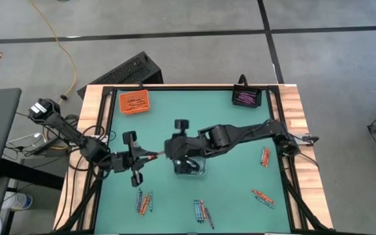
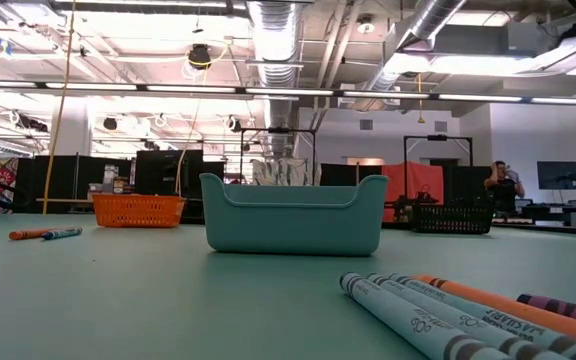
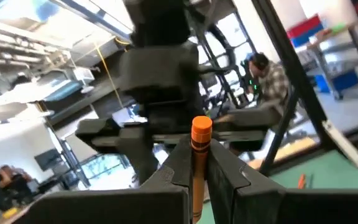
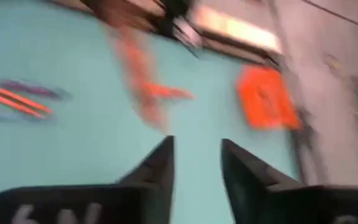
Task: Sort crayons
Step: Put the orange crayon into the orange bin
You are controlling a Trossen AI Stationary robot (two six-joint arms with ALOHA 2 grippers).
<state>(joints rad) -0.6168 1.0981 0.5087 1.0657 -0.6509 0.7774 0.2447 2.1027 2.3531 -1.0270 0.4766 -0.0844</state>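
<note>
My left gripper [image 1: 147,157] is left of the table's middle, shut on an orange crayon [image 3: 199,163], which also shows in the high view [image 1: 155,155]. My right gripper [image 4: 197,149] is open and empty; it hangs over the table's middle [image 1: 170,151], just right of the crayon's free end. Loose crayons lie flat on the green mat in small groups [image 1: 143,201], [image 1: 201,210], [image 1: 263,196], [image 1: 265,156]. A clear-grey tray [image 1: 194,168] stands under my right arm. My left gripper pinches the orange crayon's shaft [image 3: 197,177] between its two fingers. The fingers lie along the crayon and come from the table's left, about level. The crayon's flat end [image 3: 201,124] sticks out past the fingertips toward my right gripper. The crayon is clear of the mat.
An orange tray [image 1: 134,102] with orange crayons stands at the far left of the mat, and a black tray [image 1: 245,97] with purple crayons at the far right. In the low view several crayons [image 2: 438,315] lie close to the camera. People show in the room behind.
</note>
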